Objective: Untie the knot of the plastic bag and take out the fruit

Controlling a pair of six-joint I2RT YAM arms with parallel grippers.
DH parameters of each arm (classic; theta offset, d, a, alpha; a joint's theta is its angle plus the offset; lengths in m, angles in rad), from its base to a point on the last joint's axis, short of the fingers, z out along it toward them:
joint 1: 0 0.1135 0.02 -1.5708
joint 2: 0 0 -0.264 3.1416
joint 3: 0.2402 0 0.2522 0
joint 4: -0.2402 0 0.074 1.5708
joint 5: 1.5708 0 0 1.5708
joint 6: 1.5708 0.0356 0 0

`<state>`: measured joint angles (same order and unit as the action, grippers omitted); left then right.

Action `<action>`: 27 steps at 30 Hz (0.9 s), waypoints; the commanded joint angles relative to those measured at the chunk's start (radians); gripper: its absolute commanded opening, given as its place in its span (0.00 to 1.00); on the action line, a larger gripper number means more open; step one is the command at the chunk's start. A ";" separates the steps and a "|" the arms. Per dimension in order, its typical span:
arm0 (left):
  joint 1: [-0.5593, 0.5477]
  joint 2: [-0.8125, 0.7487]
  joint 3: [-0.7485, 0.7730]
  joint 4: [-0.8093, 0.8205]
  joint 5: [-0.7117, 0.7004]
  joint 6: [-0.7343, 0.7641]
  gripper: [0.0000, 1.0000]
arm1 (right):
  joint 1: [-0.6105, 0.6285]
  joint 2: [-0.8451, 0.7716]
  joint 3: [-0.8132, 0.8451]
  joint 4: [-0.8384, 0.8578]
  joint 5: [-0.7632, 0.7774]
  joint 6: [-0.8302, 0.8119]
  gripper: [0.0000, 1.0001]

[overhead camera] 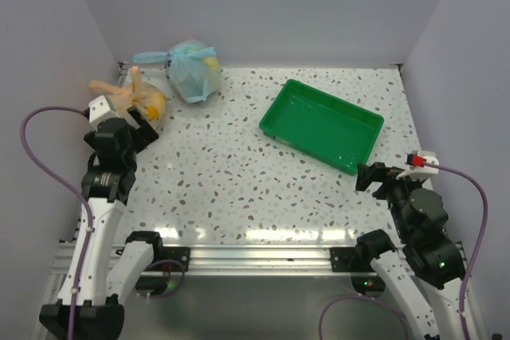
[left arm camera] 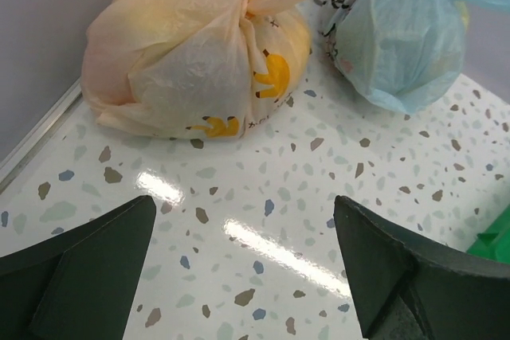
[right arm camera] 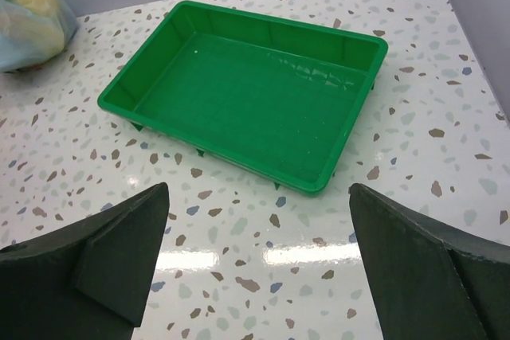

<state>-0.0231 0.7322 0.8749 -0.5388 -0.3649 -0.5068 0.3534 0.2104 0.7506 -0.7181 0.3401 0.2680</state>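
Note:
The pale-orange plastic bag (overhead camera: 146, 103) (left arm camera: 183, 53) lies at the far left of the table against the wall, tied shut. Its knot (left arm camera: 248, 2) (overhead camera: 132, 89) sits on top, with the ears sticking up and out. The fruit is hidden inside; only a yellowish tint shows through the plastic. My left gripper (overhead camera: 140, 123) (left arm camera: 243, 205) is open just in front of the bag, with nothing but bare table between its fingers. My right gripper (overhead camera: 367, 176) (right arm camera: 259, 190) is open too, raised at the near right, facing the tray and holding nothing.
A light blue knotted bag (overhead camera: 194, 71) (left arm camera: 398, 37) (right arm camera: 28, 13) sits right beside the orange one, at the back. An empty green tray (overhead camera: 307, 151) (right arm camera: 209, 147) lies right of centre. Walls close in the left, back and right sides.

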 commanded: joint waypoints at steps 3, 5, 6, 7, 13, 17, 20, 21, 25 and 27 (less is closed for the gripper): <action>0.002 0.212 0.125 0.114 -0.077 -0.015 1.00 | 0.012 -0.022 -0.005 0.045 0.033 0.013 0.99; 0.006 0.292 0.157 0.135 -0.092 -0.012 1.00 | 0.013 -0.025 -0.008 0.045 0.034 0.013 0.99; 0.011 0.318 0.168 0.152 -0.098 -0.007 1.00 | 0.015 -0.026 -0.008 0.046 0.034 0.011 0.99; 0.020 0.344 0.188 0.160 -0.117 -0.004 1.00 | 0.016 -0.026 -0.008 0.049 0.033 0.010 0.99; 0.127 0.522 0.252 0.235 -0.111 0.008 1.00 | 0.019 -0.037 -0.019 0.057 0.019 0.010 0.99; 0.202 0.662 0.300 0.270 -0.068 -0.010 1.00 | 0.019 -0.036 -0.020 0.068 -0.001 0.007 0.99; 0.244 0.762 0.338 0.286 -0.040 -0.019 1.00 | 0.021 -0.029 -0.019 0.063 -0.004 0.000 0.99; 0.250 0.786 0.348 0.283 -0.020 -0.025 1.00 | 0.019 -0.026 -0.017 0.063 -0.004 0.000 0.99; 0.265 0.910 0.401 0.229 -0.003 -0.050 0.98 | 0.021 -0.017 -0.019 0.065 -0.018 -0.003 0.99; 0.264 0.926 0.395 0.212 0.004 -0.050 0.96 | 0.022 -0.011 -0.017 0.062 -0.019 -0.004 0.99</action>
<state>0.2356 1.6402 1.2282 -0.3180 -0.3847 -0.5316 0.3683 0.1814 0.7292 -0.7013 0.3382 0.2680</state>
